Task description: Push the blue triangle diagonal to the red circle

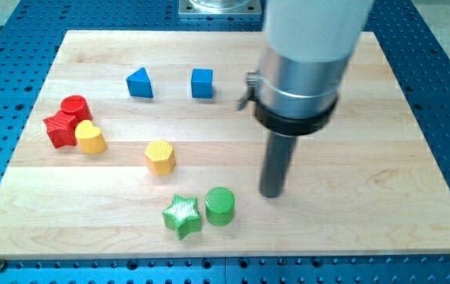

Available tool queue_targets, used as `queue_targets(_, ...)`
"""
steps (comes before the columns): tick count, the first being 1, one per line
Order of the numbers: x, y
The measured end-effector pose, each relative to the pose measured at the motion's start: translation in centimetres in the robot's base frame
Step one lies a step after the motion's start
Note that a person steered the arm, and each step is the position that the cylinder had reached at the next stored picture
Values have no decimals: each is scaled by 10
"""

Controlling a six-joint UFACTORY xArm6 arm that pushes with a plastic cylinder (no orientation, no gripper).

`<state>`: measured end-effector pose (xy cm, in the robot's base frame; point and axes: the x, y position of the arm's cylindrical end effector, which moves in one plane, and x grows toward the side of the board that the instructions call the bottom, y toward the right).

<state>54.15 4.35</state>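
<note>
The blue triangle lies near the view's top, left of centre. The red circle sits at the view's left, touching a red star below it. My tip rests on the board right of centre, far to the right of and below the blue triangle. It touches no block. The nearest block to it is the green circle, a short way to its left.
A blue cube lies right of the triangle. A yellow heart touches the red star. A yellow hexagon sits mid-board. A green star lies just left of the green circle. The arm's wide body hides the board's top right.
</note>
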Motion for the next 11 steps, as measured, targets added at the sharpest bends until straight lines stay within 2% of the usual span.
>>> queue_targets(1,-36,-51)
queue_targets(2,-84,-74)
queue_targets(3,-113,-153)
queue_targets(4,-142,-194)
queue_targets(6,-213,-180)
queue_targets(7,-217,-113)
queue_targets(8,-215,-131)
queue_targets(9,-213,-191)
queue_targets(10,-251,-209)
queue_targets(11,-288,-164)
